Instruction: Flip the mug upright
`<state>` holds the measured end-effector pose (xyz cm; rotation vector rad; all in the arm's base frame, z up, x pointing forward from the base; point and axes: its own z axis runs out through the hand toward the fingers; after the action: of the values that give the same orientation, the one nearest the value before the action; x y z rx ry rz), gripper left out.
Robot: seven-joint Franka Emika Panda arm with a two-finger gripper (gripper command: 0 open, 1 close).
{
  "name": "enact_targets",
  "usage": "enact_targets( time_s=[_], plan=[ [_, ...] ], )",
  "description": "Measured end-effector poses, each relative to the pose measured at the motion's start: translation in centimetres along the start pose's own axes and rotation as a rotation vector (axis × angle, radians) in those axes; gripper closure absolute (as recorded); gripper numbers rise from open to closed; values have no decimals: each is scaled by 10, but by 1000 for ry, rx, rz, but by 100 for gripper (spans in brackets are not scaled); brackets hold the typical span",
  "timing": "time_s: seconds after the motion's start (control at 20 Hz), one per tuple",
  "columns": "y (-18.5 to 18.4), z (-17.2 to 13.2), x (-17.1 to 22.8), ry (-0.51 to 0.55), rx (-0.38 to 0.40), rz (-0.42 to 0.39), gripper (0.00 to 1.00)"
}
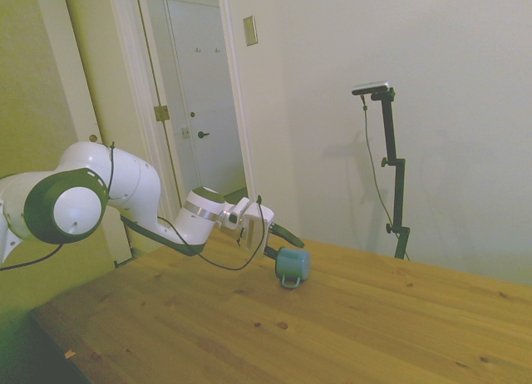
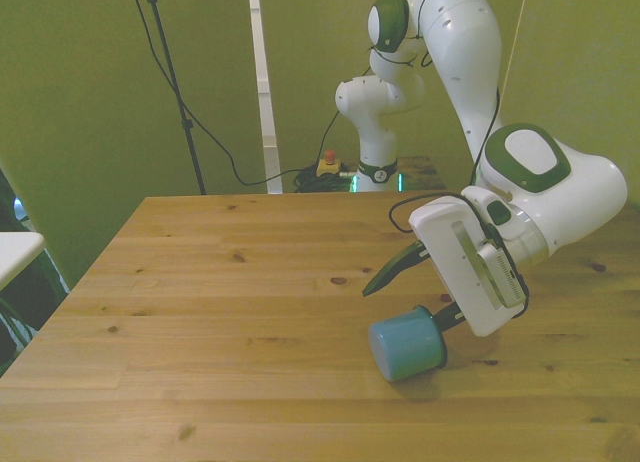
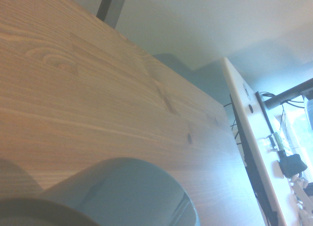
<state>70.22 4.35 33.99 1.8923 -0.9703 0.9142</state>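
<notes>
Jaws: we count one pair, spread wide, on one gripper (image 2: 408,289) with two dark fingers (image 2: 386,271). One finger juts free above the surface toward the front view's left; the other runs down to the open end of the mug (image 2: 407,345), and we cannot tell whether it touches the rim or reaches inside. Nothing is clamped between them. Mug: we count one, light blue-teal, lying on its side, closed base toward the front camera; in the side view its small loop handle points down against the surface. Surface (image 2: 230,322): one, wooden, with the mug toward the front view's right. Arm (image 1: 125,193): one, white, held low over the surface.
</notes>
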Motion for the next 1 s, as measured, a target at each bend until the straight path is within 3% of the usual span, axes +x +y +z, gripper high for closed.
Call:
enact_targets(
  time_s=[1.0],
  plan=[
    [-2, -2, -2, -6, 6, 4, 100]
  ],
)
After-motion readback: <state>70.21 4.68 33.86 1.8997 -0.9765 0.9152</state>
